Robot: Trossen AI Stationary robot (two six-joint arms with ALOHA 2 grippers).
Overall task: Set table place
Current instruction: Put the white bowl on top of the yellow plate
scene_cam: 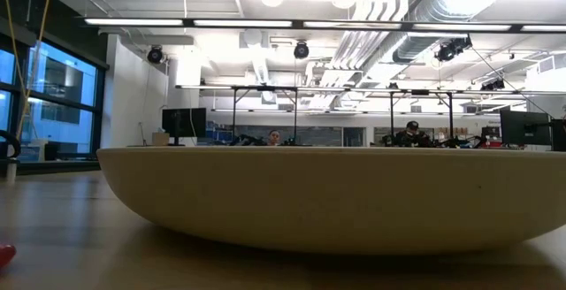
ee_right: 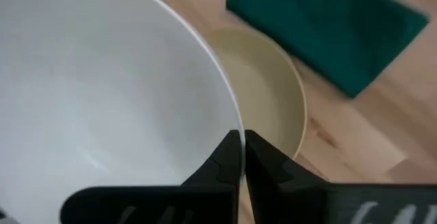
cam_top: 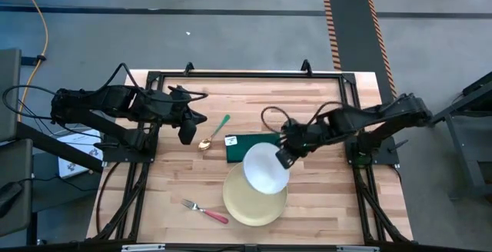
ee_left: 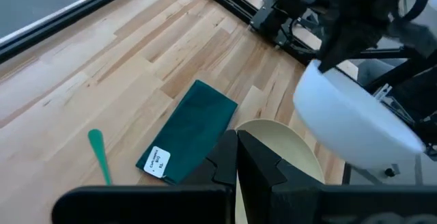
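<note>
My right gripper (cam_top: 283,158) is shut on the white bowl (cam_top: 266,168), which hangs in the air over the far part of the pale yellow plate (cam_top: 250,203) and the near edge of the dark green napkin (cam_top: 247,146). The bowl (ee_left: 355,118) and plate (ee_left: 283,156) also show in the left wrist view. My left gripper (cam_top: 187,133) hovers shut beside the gold spoon with green handle (cam_top: 214,134), touching nothing. The pink-handled fork (cam_top: 205,210) lies left of the plate. In the low view the plate (scene_cam: 336,193) fills the foreground. My right gripper pinches the white bowl's rim (ee_right: 232,125) on the bowl's right side, one finger inside the bowl and one outside. The fingers come from the table's right, slanting down. The bowl is lifted clear above the plate, tilted with its opening up and to one side.
The napkin (ee_left: 191,132) lies flat with a white label near the spoon's handle (ee_left: 99,154). The black frame (cam_top: 246,75) edges the table. Bare wood stretches toward the left and near edges. People sit far off in the room behind (scene_cam: 411,131).
</note>
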